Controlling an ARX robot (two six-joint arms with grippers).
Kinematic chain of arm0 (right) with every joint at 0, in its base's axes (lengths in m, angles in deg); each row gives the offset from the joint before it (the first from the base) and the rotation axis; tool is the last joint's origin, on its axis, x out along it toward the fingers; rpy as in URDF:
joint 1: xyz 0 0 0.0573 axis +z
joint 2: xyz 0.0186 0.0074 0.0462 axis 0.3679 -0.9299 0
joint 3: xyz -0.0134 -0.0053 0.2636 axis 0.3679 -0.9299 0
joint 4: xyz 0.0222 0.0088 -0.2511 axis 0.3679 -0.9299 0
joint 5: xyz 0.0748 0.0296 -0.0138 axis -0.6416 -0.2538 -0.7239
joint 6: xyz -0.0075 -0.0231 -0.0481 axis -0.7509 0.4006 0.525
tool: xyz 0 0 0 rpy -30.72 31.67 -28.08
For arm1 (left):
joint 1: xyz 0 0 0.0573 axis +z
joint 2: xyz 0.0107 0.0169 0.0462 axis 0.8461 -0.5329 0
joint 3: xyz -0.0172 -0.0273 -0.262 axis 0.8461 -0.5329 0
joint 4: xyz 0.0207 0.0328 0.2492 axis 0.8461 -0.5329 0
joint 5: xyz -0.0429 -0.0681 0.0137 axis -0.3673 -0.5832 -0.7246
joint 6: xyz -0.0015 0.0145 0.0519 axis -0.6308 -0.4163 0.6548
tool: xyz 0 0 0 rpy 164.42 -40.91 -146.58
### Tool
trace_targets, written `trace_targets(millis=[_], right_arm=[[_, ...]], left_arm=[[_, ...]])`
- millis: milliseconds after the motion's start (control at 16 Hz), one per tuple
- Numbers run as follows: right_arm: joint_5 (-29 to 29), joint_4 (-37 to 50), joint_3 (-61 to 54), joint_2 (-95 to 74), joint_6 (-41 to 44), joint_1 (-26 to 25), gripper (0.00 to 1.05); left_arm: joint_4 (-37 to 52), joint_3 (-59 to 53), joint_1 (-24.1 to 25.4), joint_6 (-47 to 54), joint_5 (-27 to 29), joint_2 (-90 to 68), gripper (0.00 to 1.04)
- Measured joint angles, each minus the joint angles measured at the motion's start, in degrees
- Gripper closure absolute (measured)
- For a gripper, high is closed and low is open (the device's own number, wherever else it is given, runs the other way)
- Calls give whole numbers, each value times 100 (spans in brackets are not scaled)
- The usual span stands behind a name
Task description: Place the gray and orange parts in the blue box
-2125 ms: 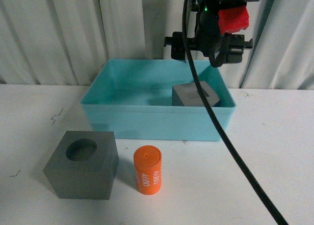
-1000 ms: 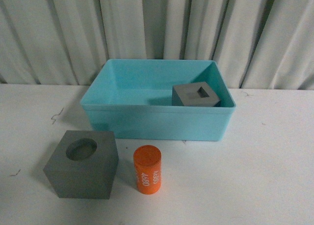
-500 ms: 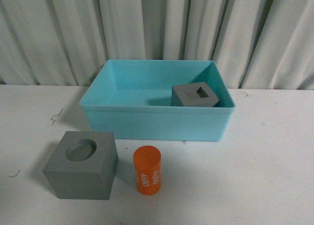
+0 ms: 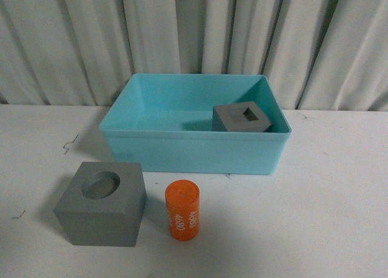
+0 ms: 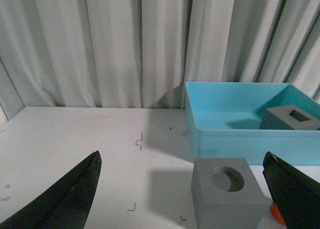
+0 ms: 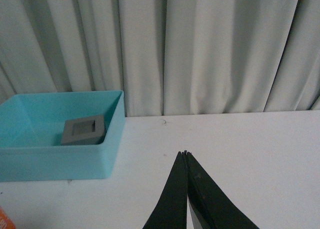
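The right arm that hung above the box two seconds ago has left the front view, while the parts lie where they were. The white bench [image 4: 339, 199] runs back to a pale curtain [image 4: 194, 29]. The blue box [image 4: 194, 150] sits at mid-bench near the curtain. In front of its left end, on the bench, stands the gray cube with the round recess [image 4: 103, 205]. The smaller-looking gray cube with the square recess [image 4: 242, 118] rests inside the box, at its right end. The orange cylinder [image 4: 182, 210] stands upright just right of the round-recess cube. The left gripper [image 5: 182, 154] is spread wide and empty; the right gripper [image 6: 185, 154] has its fingers pressed together on nothing.
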Motion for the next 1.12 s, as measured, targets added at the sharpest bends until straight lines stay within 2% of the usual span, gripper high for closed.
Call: trace_targets(millis=[250,312,875,1000,1125], right_arm=[[0,-448,-168,627,2,0,103],[2,-223,-321,675,-2,0,103],[2,-1357,-321,1749,0,0,103],[0,-2393,-317,2621,0,0,103],[0,-2428,-319,2728,0,0,103]], left_arm=[[0,0,0,0,2,0,7],[0,0,0,0,0,0,7],[0,0,0,0,0,0,7],[-2,0,0,0,13,0,7],[0,0,0,0,4,0,7]])
